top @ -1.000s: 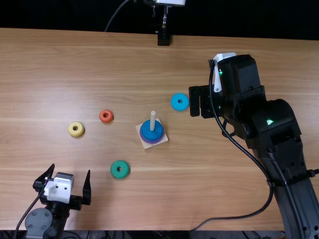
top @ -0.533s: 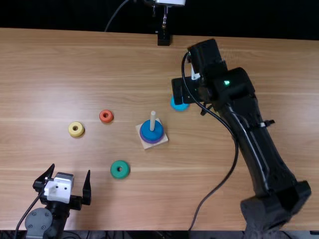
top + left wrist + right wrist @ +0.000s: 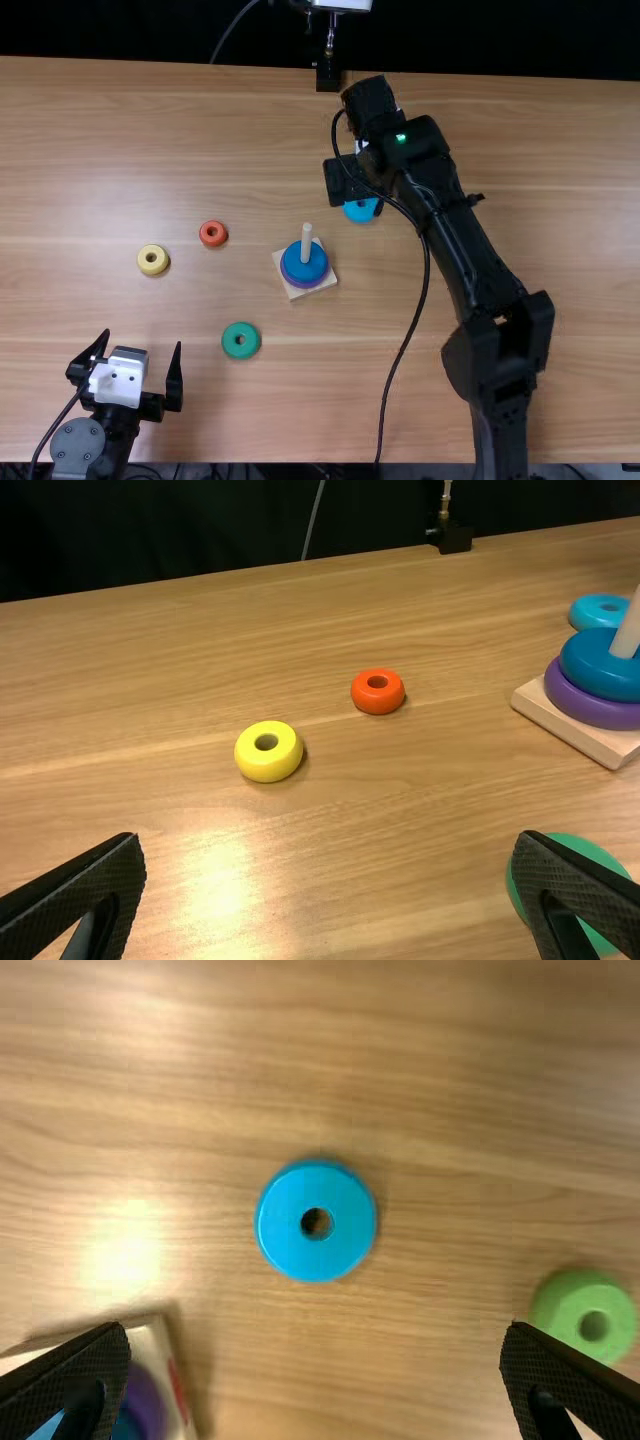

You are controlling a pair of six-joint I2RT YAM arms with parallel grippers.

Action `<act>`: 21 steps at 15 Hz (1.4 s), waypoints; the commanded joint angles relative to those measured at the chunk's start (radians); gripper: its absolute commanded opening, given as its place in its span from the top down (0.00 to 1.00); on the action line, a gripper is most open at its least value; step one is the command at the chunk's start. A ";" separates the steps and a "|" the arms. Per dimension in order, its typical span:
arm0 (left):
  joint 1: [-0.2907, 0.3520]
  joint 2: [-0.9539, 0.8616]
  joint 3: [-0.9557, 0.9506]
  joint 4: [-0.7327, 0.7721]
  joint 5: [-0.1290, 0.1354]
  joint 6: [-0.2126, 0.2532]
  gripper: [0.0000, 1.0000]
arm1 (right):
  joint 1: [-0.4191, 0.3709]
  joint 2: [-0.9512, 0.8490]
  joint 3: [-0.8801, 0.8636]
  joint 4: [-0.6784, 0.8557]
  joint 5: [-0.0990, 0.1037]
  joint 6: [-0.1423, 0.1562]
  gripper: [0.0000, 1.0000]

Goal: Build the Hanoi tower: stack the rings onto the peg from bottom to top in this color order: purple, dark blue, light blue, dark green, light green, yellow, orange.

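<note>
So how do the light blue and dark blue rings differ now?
The dark blue ring is on the peg, atop the purple ring; the light blue ring lies on the table, its hole empty. The dark blue ring is wider and deeper in shade than the light blue ring. Both lie flat.

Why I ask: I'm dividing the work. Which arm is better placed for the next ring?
Probably the right: its open pincer hangs near the light blue ring, which comes next after the dark blue ring on the peg. The left pincer is well away, by the near edge of the table.
</note>
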 commanded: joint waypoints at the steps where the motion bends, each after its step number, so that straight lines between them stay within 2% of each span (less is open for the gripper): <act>1: 0.011 -0.012 -0.105 -0.079 0.016 0.013 0.00 | 0.003 0.036 0.041 0.000 0.004 -0.004 0.00; 4: 0.011 -0.012 -0.105 -0.079 0.016 0.013 0.00 | 0.003 0.090 0.050 0.006 0.004 0.003 0.00; 13: 0.011 -0.012 -0.105 -0.079 0.016 0.013 0.00 | -0.023 0.196 0.097 -0.002 -0.002 -0.002 0.00; 15: 0.011 -0.012 -0.105 -0.079 0.016 0.013 0.00 | -0.034 0.229 0.099 -0.002 -0.065 0.001 0.00; 16: 0.011 -0.012 -0.105 -0.079 0.016 0.013 0.00 | -0.037 0.229 0.099 -0.002 -0.083 0.001 0.00; 17: 0.011 -0.012 -0.105 -0.081 0.016 0.013 0.00 | -0.039 0.231 0.099 -0.002 -0.092 0.003 0.00; 21: 0.011 -0.012 -0.105 -0.079 0.016 0.013 0.00 | -0.042 0.240 0.099 0.002 -0.094 0.005 0.00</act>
